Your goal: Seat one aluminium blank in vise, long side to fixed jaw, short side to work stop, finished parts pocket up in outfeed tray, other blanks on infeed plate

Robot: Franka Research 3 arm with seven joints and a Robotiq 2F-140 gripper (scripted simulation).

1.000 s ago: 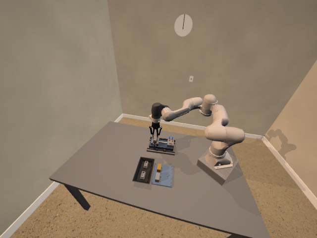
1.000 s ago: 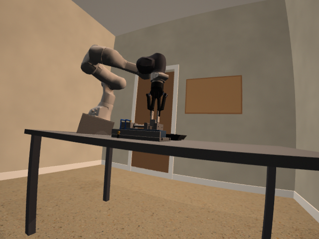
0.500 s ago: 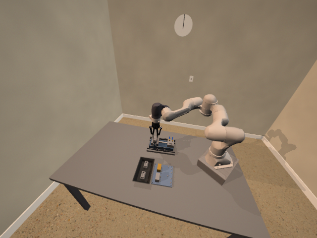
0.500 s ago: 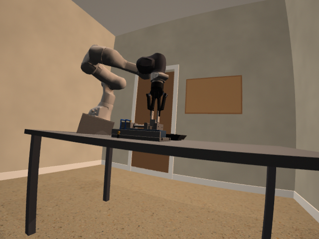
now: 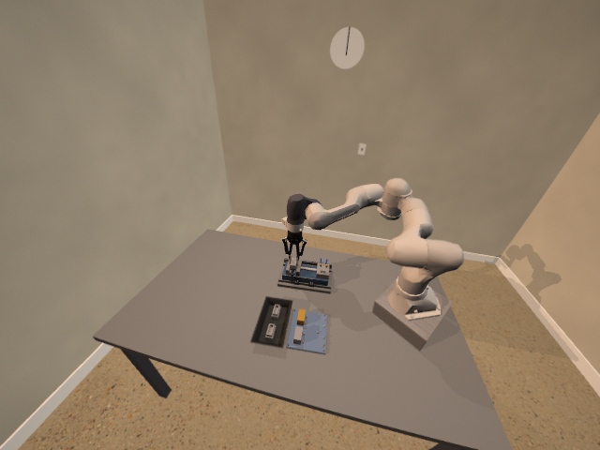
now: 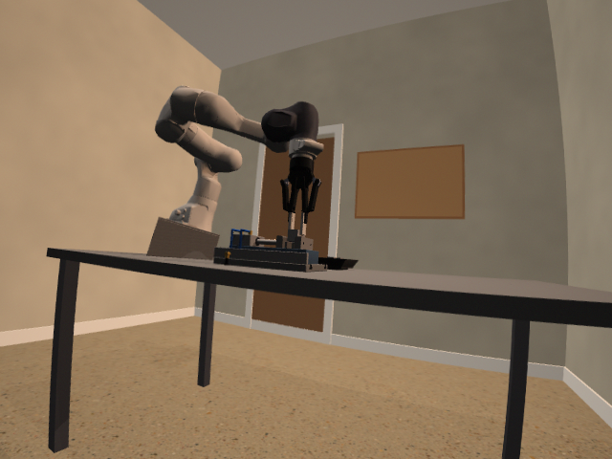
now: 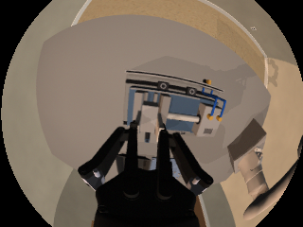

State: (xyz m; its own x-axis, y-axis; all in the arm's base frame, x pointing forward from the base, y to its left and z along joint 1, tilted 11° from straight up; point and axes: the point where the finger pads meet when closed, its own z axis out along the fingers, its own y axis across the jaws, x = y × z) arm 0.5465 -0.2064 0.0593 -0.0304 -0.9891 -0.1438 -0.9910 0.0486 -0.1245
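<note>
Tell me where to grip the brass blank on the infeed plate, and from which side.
Grip the brass blank across its two long sides, coming straight down from above. It lies flat on the infeed plate, end to end with a grey blank, so probably only its long sides offer room. The gripper is shut on a blank at the vise.

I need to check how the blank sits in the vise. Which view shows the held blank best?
The wrist view: the aluminium blank fills the space between the fingers of the gripper, over the vise. The top view shows it small; in the exterior view it is edge-on and hard to make out.
</note>
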